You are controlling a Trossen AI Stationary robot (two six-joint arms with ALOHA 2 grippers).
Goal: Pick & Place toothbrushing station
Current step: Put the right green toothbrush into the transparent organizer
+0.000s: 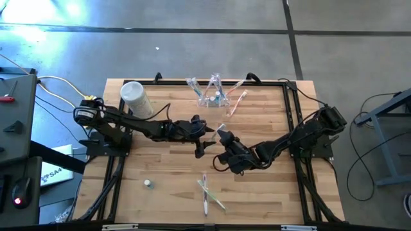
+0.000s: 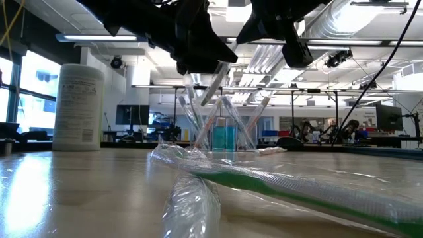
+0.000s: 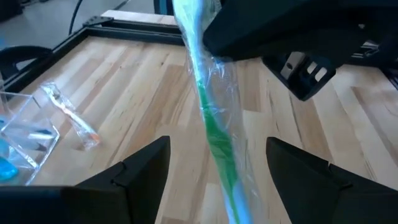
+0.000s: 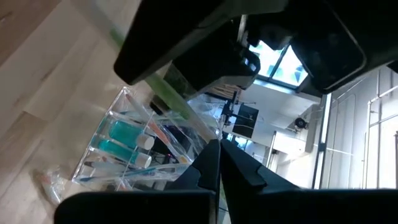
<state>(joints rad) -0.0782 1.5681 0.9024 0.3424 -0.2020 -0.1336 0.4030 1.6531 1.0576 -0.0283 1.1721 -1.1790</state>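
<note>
The see-through toothbrushing station (image 1: 212,96) stands on its base at the table's far middle, with wrapped toothbrushes leaning in it; it also shows in the low view (image 2: 221,135) and the right wrist view (image 4: 124,149). My right gripper (image 1: 223,136) is shut on a green toothbrush in clear wrap (image 3: 214,124), above the table's middle. My left gripper (image 3: 217,142) is open, one finger on either side of that toothbrush without touching it. My right gripper (image 3: 280,37) pinches the wrapped toothbrush toward one end (image 3: 198,59) between its two shut fingers. The fingers lie across the toothbrush. The toothbrush is lifted clear of the table and tilted, and its free length runs between my left gripper's fingers. The right gripper's body hides the exact place.
A white canister (image 1: 135,99) stands at the far left. More wrapped toothbrushes (image 1: 207,191) lie near the front edge, close in the low view (image 2: 297,185). One lies by the station (image 1: 236,102). A small white piece (image 1: 148,183) lies at the near left.
</note>
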